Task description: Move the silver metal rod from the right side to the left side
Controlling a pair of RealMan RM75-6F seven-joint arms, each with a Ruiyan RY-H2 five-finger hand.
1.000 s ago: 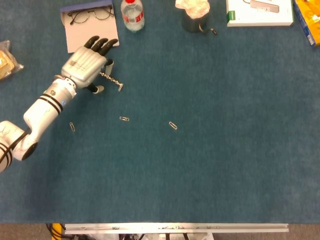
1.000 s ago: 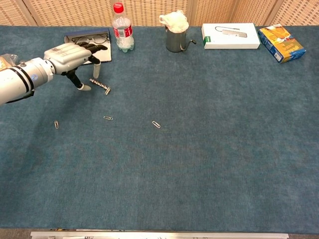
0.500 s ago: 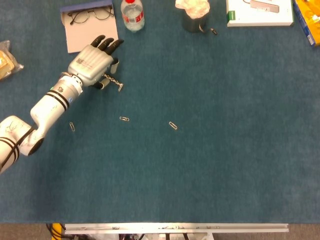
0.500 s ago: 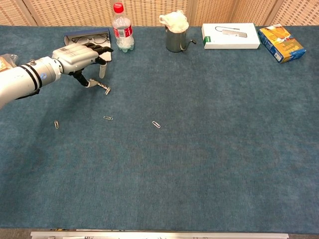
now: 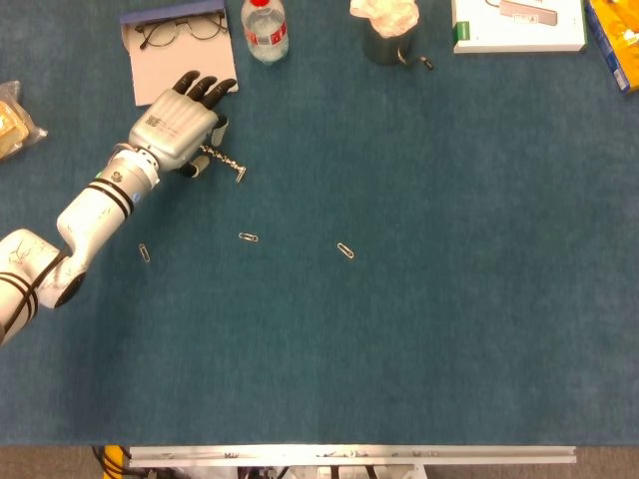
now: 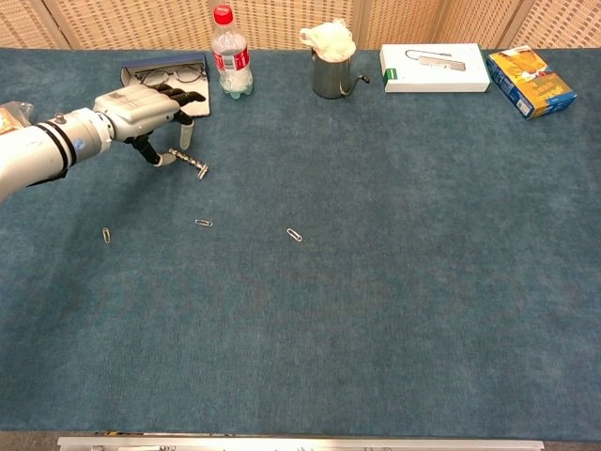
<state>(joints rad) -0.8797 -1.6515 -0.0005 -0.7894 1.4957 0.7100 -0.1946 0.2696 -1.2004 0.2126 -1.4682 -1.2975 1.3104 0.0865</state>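
The silver metal rod (image 5: 228,165) (image 6: 192,165) lies flat on the blue table cloth at the far left, slanting down to the right. My left hand (image 5: 176,130) (image 6: 137,108) hovers just left of it with fingers spread and pointing toward the glasses case. Its thumb tip sits beside the rod's left end and one finger hangs above that end; the rod rests on the cloth, not lifted. My right hand appears in neither view.
A glasses case with spectacles (image 5: 178,40) (image 6: 169,75) and a plastic bottle (image 5: 264,28) (image 6: 228,58) stand just beyond the hand. A metal cup (image 5: 384,42), white box (image 5: 519,25) and yellow box (image 5: 614,40) line the far edge. Paper clips (image 5: 248,238) (image 5: 345,250) lie mid-table.
My left hand pushed forward toward the bottle half a second ago and has drawn back slightly left. The rod has stayed in the same place.
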